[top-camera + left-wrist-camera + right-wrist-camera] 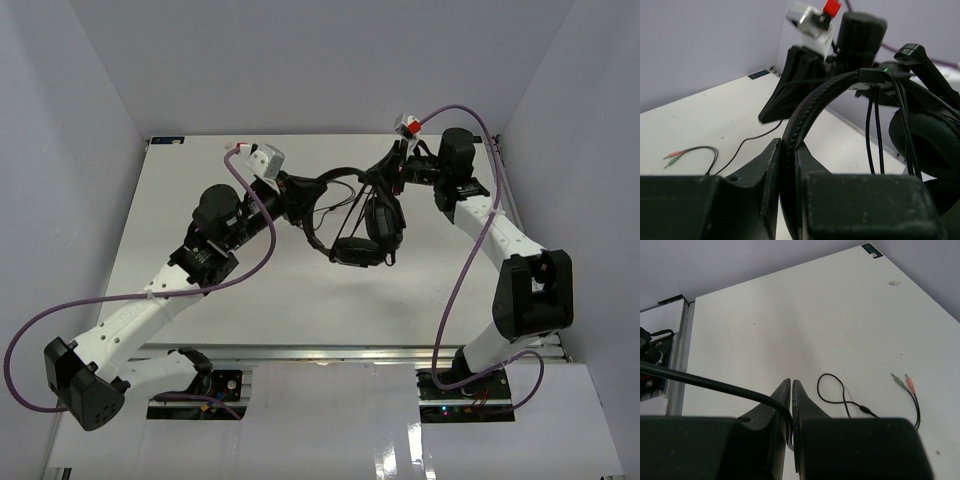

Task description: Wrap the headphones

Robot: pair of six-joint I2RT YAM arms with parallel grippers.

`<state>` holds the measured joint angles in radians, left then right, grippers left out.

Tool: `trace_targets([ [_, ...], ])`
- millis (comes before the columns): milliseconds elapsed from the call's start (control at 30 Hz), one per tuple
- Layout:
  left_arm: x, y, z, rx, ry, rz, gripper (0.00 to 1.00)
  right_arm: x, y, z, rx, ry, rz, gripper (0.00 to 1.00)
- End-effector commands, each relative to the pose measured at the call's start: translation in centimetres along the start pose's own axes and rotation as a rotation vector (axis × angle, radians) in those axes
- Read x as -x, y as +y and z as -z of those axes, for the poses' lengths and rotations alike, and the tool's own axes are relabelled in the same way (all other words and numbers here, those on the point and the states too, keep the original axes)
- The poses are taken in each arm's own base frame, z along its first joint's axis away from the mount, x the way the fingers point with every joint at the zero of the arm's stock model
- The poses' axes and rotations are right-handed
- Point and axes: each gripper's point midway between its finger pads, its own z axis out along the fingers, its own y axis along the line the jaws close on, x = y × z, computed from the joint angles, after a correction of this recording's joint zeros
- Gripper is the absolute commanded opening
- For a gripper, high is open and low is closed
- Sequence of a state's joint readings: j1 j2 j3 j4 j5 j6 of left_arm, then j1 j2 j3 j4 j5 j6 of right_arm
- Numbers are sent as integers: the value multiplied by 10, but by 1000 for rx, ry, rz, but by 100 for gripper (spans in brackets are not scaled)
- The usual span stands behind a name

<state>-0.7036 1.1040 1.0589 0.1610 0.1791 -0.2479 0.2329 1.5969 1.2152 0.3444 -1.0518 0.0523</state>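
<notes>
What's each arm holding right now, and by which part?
The left gripper is shut on the headphones at the headband arch. The right gripper pinches their cable partway along its length.

Black over-ear headphones (383,222) hang raised, earcups down, their thin cable (862,410) trailing loose with green and pink plugs

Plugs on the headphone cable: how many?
2. The green plug and the pink plug lie side by side on the table, at the loose end of the cable. None appear hidden.
</notes>
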Motion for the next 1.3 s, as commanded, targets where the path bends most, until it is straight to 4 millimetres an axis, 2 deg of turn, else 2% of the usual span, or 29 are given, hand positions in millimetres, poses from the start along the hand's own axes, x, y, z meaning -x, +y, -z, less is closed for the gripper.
trace_targets([
  [0,101,-43,-7,-160,-279,76,0,19,12,-23,90,-64,-25,11],
  [67,118,-47,-10,-174,-317,96,0,22,20,-33,128,-78,-64,11],
  [233,140,-50,-20,-183,-360,128,0,26,23,-61,206,-117,-86,12],
  [400,168,-47,-18,-147,-425,125,0,12,33,-91,301,-123,-192,14],
  [500,183,-34,-18,-62,-470,108,0,2,53,-104,369,-127,-214,16],
  [667,195,-8,-27,90,-491,50,0,-14,99,-119,501,-124,-279,17],
  [733,195,2,-30,139,-487,36,0,-17,118,-122,545,-127,-272,17],
  [767,202,6,-29,171,-497,6,0,-24,133,-123,576,-114,-294,17],
  [867,209,20,-27,256,-506,-44,0,-30,158,-118,628,-108,-289,17],
  [1000,221,39,-14,380,-531,-141,0,-40,190,-108,678,-80,-303,17],
  [1100,228,58,-1,477,-556,-174,0,-55,206,-97,692,-50,-310,17],
  [1267,226,92,10,596,-550,-193,0,-67,218,-81,693,-11,-317,17],
])
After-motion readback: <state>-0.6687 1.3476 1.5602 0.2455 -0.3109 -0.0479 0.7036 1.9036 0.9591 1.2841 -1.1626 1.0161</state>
